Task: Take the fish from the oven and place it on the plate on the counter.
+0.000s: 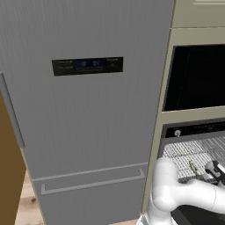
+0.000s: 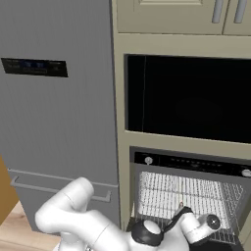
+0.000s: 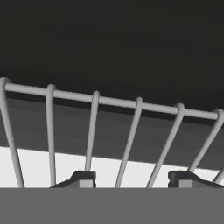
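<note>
Gripper [image 3: 133,180], part open: in the hand view the two dark fingertips [image 3: 83,177] stand well apart, and between them only the bars of the wire rack [image 3: 113,101] show. The fish is held. The hand is low and close over the rack, looking along its wires past the rack's end towards the dark open door of the oven [image 1: 193,129].

In the left base view the hand sits at the right edge of the picture, above the rack and under the oven's control strip. The fish [image 1: 193,168] is in the hand's grip, showing on the side nearer the fridge [image 1: 88,123]. It is between the fingers, though it is small in this view. Its long axis appears to run at a slant across the rack, from the back on the fridge side towards the front on the hand's side, roughly along the wires; the exact angle is hard to read.

Judgement: the grasp has been made. The fish is between the part-open jaws. The next move is to carry the fish out of the oven, towards the plate.
</note>
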Motion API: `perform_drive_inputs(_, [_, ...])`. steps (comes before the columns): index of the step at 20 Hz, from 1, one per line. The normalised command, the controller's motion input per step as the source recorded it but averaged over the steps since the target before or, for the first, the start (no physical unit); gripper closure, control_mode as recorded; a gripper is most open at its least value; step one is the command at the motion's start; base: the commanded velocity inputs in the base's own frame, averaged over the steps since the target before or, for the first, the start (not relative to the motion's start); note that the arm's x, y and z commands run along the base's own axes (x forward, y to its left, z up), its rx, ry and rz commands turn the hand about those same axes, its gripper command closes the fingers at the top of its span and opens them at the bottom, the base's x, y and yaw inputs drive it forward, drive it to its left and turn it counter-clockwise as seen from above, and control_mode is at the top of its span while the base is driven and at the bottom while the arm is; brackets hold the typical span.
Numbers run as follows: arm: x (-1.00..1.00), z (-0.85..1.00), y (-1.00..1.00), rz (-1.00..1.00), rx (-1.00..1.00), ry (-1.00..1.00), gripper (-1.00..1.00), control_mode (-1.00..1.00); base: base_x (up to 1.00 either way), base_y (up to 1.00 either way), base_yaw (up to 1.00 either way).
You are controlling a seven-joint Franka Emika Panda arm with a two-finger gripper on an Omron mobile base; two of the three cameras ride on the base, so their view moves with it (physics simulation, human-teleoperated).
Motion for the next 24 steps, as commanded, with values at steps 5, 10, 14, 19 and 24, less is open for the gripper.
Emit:
perform_drive_inputs(5, [-1.0,-1.0,-0.13,0.0,0.0,0.1,-1.0,-1.0,0.0,0.0,0.0])
perform_drive_inputs(10, [-1.0,-1.0,-0.1,0.0,0.0,0.04,-1.0,-1.0,0.0,0.0,0.0])
perform_drive_inputs(14, [-1.0,-1.0,-0.04,0.0,0.0,0.0,-1.0,-1.0,0.0,0.0,0.0])
perform_drive_inputs(19, [-1.0,-1.0,-0.06,0.0,0.0,0.0,-1.0,-1.0,0.0,0.0,0.0])
perform_drive_inputs(24, [-1.0,-1.0,-0.09,0.0,0.0,0.0,-1.0,-1.0,0.0,0.0,0.0])
